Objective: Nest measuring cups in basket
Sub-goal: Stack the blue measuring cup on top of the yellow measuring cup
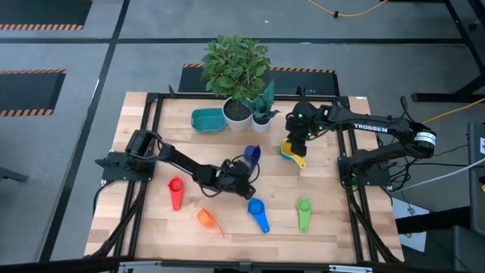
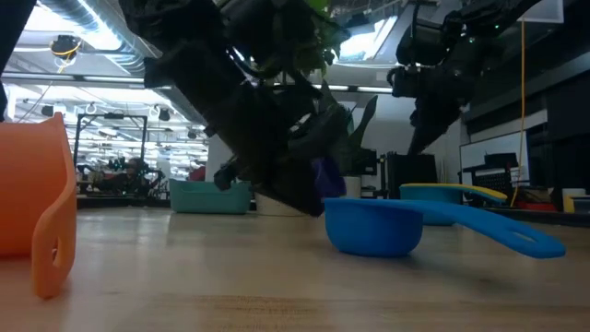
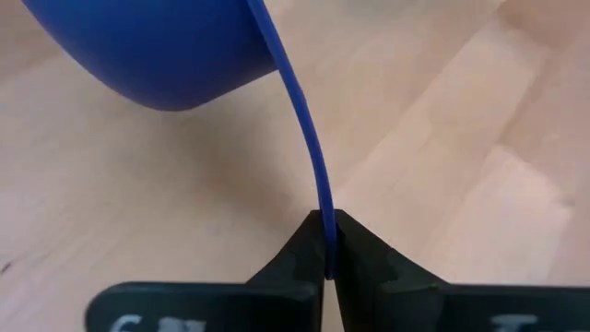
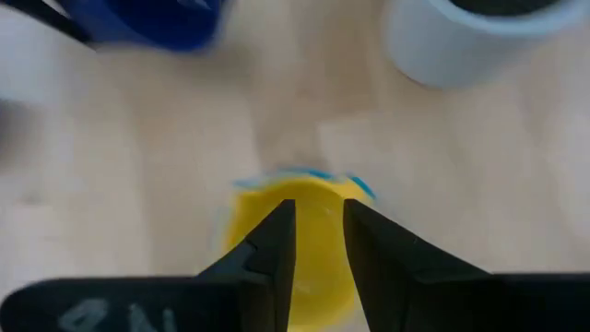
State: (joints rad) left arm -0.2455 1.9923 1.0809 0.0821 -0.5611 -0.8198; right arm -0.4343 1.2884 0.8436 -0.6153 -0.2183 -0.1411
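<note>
My left gripper is at mid-table, shut on the dark blue cup. Its bowl shows ahead of the fingers in the left wrist view. My right gripper hangs above the yellow cup with its fingers a little open, touching nothing. The yellow cup sits nested in the light blue cup. Red, orange, blue and green cups lie on the near half of the table. The teal basket stands at the far side, left of the plant pots. My left gripper pinches the dark blue cup's flat handle between its two fingers, near the handle's free end, with the handle edge-on between the fingertips. The fingers lie along the handle. The bowl sticks out ahead of them, turned on its side.
Two white pots with green plants stand at the far edge, between the basket and my right gripper. A black frame rims the table. In the low view the orange cup and the blue cup lie close to the camera.
</note>
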